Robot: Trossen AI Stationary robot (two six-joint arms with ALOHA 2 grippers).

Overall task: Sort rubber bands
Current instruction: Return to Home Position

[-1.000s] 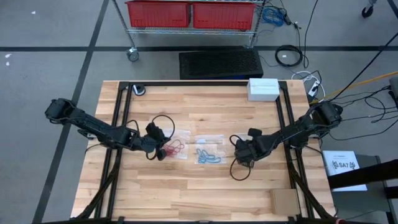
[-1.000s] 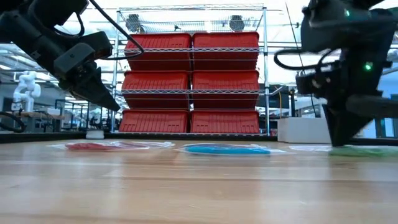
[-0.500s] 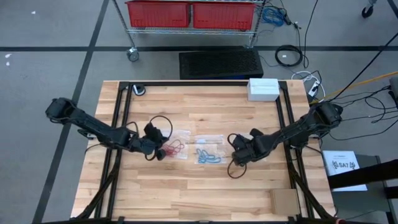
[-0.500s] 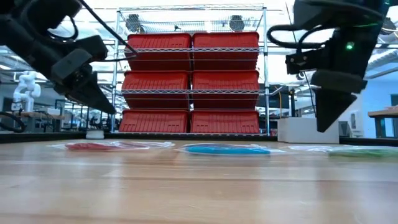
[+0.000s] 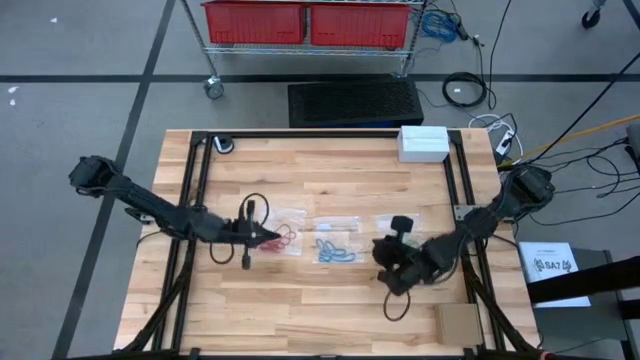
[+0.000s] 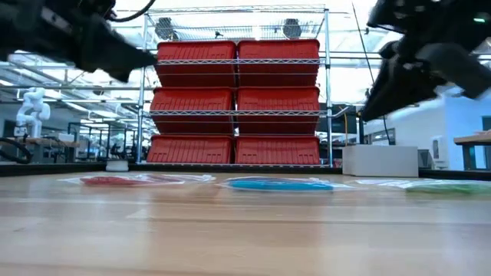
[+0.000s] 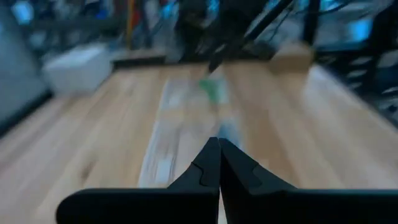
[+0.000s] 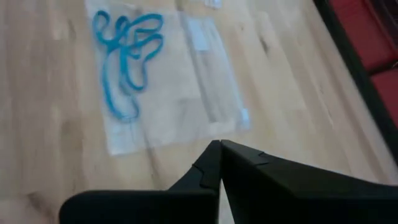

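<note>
- The sorting looks finished. The red rubber bands [image 5: 283,238], the blue rubber bands [image 5: 336,248] and the green rubber bands [image 6: 449,186] each lie in their own clear bag.
- The three bags [image 5: 322,226] sit flat in a row across the middle of the tabletop [image 5: 300,300]: red on the left, blue in the centre, green on the right. They are close together but do not overlap.
- No loose band shows outside the bags in any view.
- The left gripper [image 5: 266,236] hangs above the left edge of the red bag, lifted clear of it in the low view. Its jaws are pressed together on nothing.
- The right gripper [image 8: 219,144] is raised over the tabletop beside the blue bag, on the near side of the green one. Its jaws are likewise closed and empty.
- Judging by this, only pulling both arms away from the bags to their rest poses is left. No band or bag seems to need further handling.
</note>
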